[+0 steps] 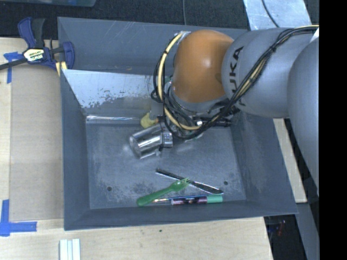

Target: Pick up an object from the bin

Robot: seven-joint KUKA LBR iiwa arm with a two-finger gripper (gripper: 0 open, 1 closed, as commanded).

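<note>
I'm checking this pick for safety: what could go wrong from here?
The shiny cylinder lies on its side beside the arm's wrist and may roll away if nudged. The cables looped round the orange cover hang close to the bin's back wall and could snag.

Cup lies mid bin, arm just right of it; spoon, pen and thin stick lie together near front wall.

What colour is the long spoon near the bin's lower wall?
The curved plastic spoon is bright green; camera view.
</note>
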